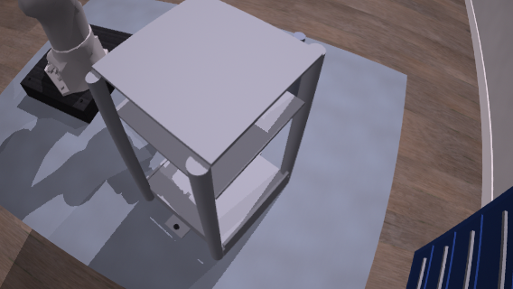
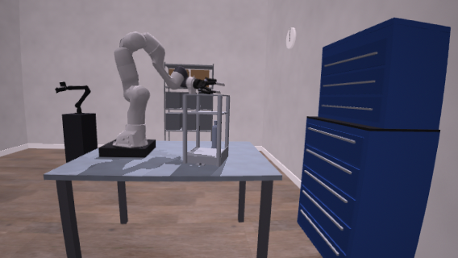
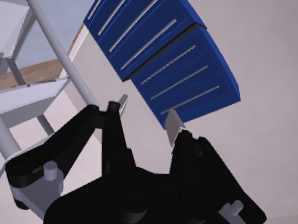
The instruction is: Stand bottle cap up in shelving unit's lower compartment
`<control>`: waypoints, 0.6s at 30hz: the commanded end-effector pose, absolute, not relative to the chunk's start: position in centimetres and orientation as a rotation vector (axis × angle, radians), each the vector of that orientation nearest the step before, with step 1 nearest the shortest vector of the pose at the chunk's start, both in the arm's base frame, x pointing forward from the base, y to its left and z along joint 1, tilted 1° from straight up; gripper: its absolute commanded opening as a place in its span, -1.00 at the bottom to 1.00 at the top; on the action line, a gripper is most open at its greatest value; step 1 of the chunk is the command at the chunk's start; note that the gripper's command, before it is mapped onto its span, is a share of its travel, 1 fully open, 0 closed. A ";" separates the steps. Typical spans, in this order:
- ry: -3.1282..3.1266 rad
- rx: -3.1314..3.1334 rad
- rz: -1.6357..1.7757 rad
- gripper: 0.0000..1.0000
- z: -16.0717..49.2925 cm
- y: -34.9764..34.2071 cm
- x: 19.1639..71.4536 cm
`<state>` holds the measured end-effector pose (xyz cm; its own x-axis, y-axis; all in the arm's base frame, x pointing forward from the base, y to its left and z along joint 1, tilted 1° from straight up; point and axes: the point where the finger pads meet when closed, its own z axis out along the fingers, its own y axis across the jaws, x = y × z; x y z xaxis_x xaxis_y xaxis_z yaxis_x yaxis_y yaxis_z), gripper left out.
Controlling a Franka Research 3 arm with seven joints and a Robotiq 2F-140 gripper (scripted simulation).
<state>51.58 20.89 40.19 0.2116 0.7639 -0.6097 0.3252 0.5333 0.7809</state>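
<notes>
Because the bottle [image 2: 214,133] stands on the desk [image 2: 250,167] behind the shelf unit [image 2: 185,121], the gripper [image 2: 213,85], fingers partly apart and holding nothing, hovers beside the unit's top, probably to reach over rather than through the posts.

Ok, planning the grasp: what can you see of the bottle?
The bottle is a slim, pale blue-grey cylinder standing upright on the table, outside the shelving unit, by its corner farthest from the arm. From above, only its round cap peeks past the top shelf. Nothing grips it; finer detail is too small to tell.
</notes>
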 end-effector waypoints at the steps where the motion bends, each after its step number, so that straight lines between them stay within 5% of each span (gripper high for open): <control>1: 1.459 0.889 0.297 -0.13 40.4 21.5 51.4; 18: 1.534 0.589 0.151 -0.13 41.1 23.3 50.9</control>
<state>51.00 22.83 40.99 0.1072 0.5673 -0.8165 0.2735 0.7727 0.5728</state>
